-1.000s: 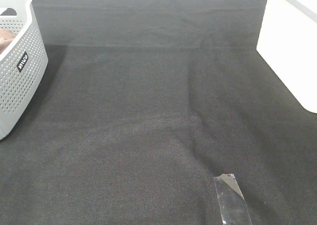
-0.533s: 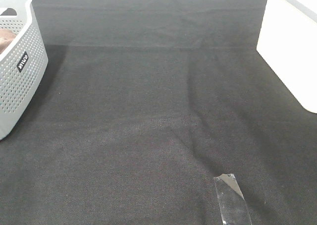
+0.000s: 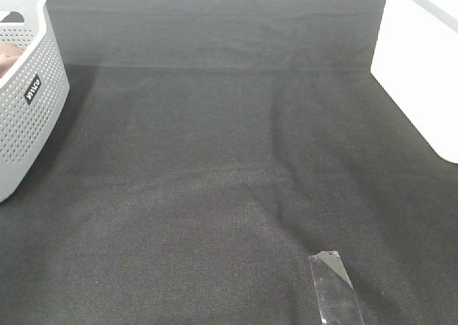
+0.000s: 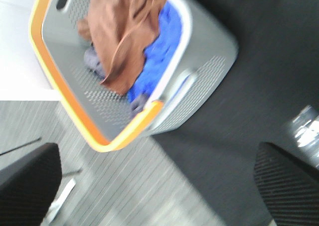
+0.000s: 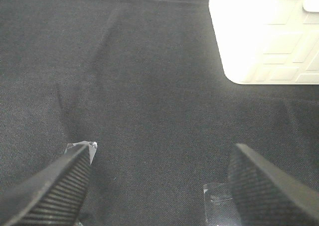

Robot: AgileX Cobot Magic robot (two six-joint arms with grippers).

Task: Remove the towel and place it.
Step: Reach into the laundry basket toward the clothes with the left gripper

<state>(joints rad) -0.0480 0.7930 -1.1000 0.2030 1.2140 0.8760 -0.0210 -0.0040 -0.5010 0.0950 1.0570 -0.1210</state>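
Observation:
The brown towel [image 4: 124, 32] lies crumpled in a grey perforated basket [image 4: 204, 61] with an orange rim, on top of a blue item [image 4: 162, 52]. In the exterior high view only a sliver of the towel [image 3: 7, 56] shows inside the basket [image 3: 28, 103] at the left edge. My left gripper [image 4: 157, 186] hangs open and empty, some way off from the basket. My right gripper [image 5: 162, 186] is open and empty over the black table cloth [image 5: 149, 86]. Neither arm shows in the exterior high view.
A white container [image 3: 422, 67] stands at the right edge of the table. A strip of clear tape [image 3: 335, 289] is stuck on the cloth near the front. A small grey item [image 4: 92, 61] lies in the basket. Striped grey floor [image 4: 129, 186] shows beyond the table.
Faint creases in the black cloth have not shifted. The basket stays where it was.

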